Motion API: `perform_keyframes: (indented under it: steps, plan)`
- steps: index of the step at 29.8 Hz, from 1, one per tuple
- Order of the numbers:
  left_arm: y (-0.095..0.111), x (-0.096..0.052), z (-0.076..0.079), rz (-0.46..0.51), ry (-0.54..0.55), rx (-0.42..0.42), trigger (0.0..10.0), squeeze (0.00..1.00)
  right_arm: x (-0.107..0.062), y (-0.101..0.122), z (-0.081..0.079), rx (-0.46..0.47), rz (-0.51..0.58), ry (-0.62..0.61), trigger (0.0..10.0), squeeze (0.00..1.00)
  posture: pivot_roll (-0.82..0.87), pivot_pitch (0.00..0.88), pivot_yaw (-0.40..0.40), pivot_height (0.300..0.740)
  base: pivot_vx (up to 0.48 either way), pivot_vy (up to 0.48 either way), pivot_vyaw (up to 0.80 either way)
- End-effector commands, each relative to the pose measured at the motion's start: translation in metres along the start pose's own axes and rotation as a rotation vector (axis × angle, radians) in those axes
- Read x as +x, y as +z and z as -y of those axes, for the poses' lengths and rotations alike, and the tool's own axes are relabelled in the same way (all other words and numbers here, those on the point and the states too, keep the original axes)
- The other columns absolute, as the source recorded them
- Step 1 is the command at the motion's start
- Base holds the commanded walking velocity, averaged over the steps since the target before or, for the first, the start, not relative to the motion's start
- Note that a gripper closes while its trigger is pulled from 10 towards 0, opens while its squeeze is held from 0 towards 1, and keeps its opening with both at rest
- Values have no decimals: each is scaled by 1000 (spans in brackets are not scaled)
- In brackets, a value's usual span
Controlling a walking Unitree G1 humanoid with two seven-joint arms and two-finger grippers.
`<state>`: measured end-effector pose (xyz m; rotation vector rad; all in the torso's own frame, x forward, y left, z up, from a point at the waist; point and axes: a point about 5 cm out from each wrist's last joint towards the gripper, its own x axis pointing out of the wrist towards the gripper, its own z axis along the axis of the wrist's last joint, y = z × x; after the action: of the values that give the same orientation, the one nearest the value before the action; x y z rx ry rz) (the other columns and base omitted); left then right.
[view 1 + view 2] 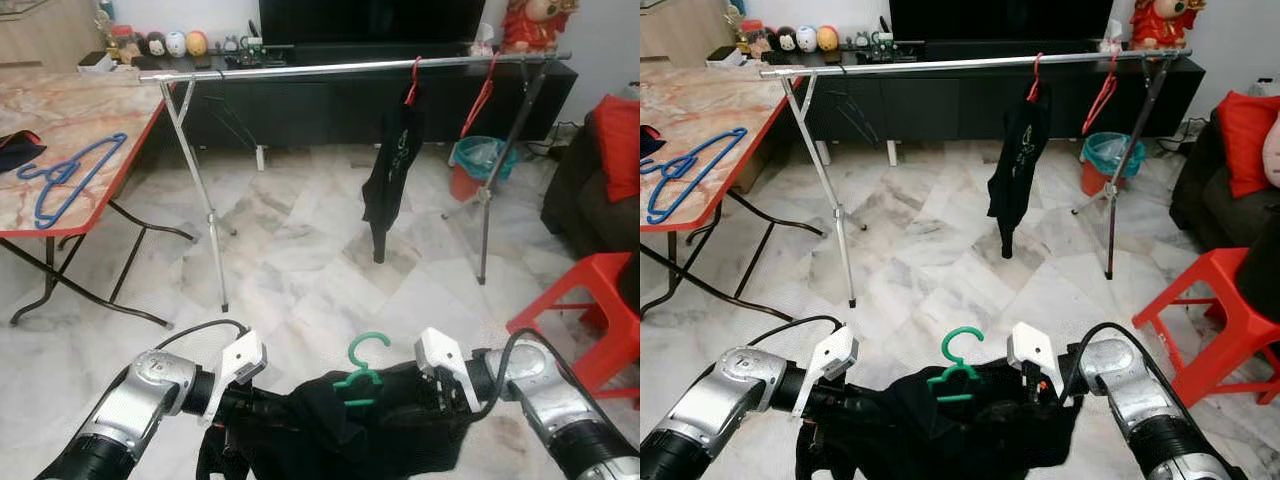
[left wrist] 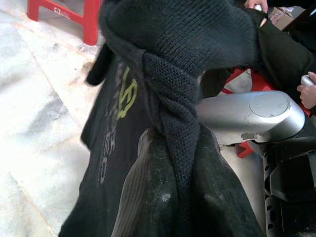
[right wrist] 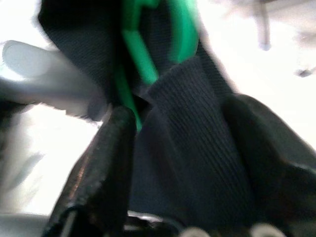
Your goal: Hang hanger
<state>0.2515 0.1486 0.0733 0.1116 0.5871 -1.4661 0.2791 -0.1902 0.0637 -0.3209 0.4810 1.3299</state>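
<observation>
I hold a black garment with my left hand, low in front of me and well apart from the silver rail, which is my landmark here. The green hanger sits inside the garment, and its hook stands up out of the collar toward the rail. My left hand is clamped on a fold of the knit cloth; my right hand is open around the cloth just beside the green plastic. I judge that I hold the garment only on my left hand's side, while the hook stays free for the rail.

On the rail a red hanger with a dark shirt already hangs, and near it an empty red hanger. The part of the rail toward the worktop looks free, so I judge that I must walk closer and lift the hook over that part.

The head views give the rail, the worktop with a blue hanger and the red stool. The wrist views show instead the grip itself, with cloth pressed between the black fingers of my left hand and loose between those of my right, and the left one also shows yellow print on the garment.
</observation>
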Motion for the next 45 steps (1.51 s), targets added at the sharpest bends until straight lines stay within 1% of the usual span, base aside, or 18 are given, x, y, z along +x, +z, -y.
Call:
perform_keyframes:
  steps: [1,4,7,10,11,20,24,27,28,29,30,31,32,34,38,42,44,45]
  plan:
    - [7,2,1,26,-20,31,0,0,-3,4,6,-25,8,-52,10000,1000,18,15,-5,740,0,0,0]
    - [6,3,2,27,-24,28,0,0,-2,9,11,-39,54,-113,10000,1000,19,16,-5,740,0,0,0]
    - [4,3,3,26,-27,24,0,0,-1,21,18,-50,156,-200,10000,1000,18,18,-4,740,0,0,0]
    - [3,4,3,24,-25,21,0,0,-2,32,21,-32,235,-205,10000,1000,16,19,-4,740,0,0,0]
    - [3,4,3,28,-19,19,0,0,-3,34,20,-25,253,-189,10000,0,16,19,-5,740,0,0,0]
    - [-1,5,-2,43,30,2,0,0,-11,42,23,-49,315,-255,10000,0,9,22,-4,740,0,0,0]
    - [-5,6,-7,52,84,-11,0,0,-15,37,7,-23,320,-155,10000,0,0,25,-3,740,0,0,0]
    - [0,7,-24,89,260,16,0,0,-9,11,-20,44,212,-4,10000,0,-8,28,0,740,0,0,0]
    - [1,7,-26,95,282,23,0,0,-8,9,-22,55,205,1,10000,0,-10,30,0,740,0,0,0]
    - [4,6,-30,109,331,30,824,0,-6,5,-26,74,198,18,10000,0,-10,30,0,740,0,0,0]
    - [5,6,-32,124,351,31,8196,0,-5,2,-29,77,191,31,10000,0,-8,31,-1,740,0,0,0]
    - [5,6,-32,124,351,31,8196,0,-5,2,-29,77,191,31,10000,0,-8,31,-1,740,0,0,0]
    - [8,5,-35,150,377,35,10000,0,-4,-2,-35,88,175,37,10000,0,-9,32,-1,740,0,0,0]
    - [11,4,-36,177,390,37,10000,0,-4,-6,-38,103,168,25,10000,0,-12,35,0,740,0,0,0]
    - [16,-1,-46,247,512,50,10000,0,-6,-8,-30,116,202,-155,10000,0,-15,35,-1,740,0,0,0]
    - [17,-7,-57,306,693,32,10000,0,-8,-20,-6,170,208,-558,10000,0,-21,30,3,740,0,0,0]
    - [16,-9,-60,322,755,24,10000,0,-7,-26,-3,214,206,-653,10000,0,-21,29,4,740,0,0,0]
    - [14,-10,-63,339,826,7,10000,0,-6,-34,-2,269,218,-777,10000,0,-21,24,6,740,0,0,0]
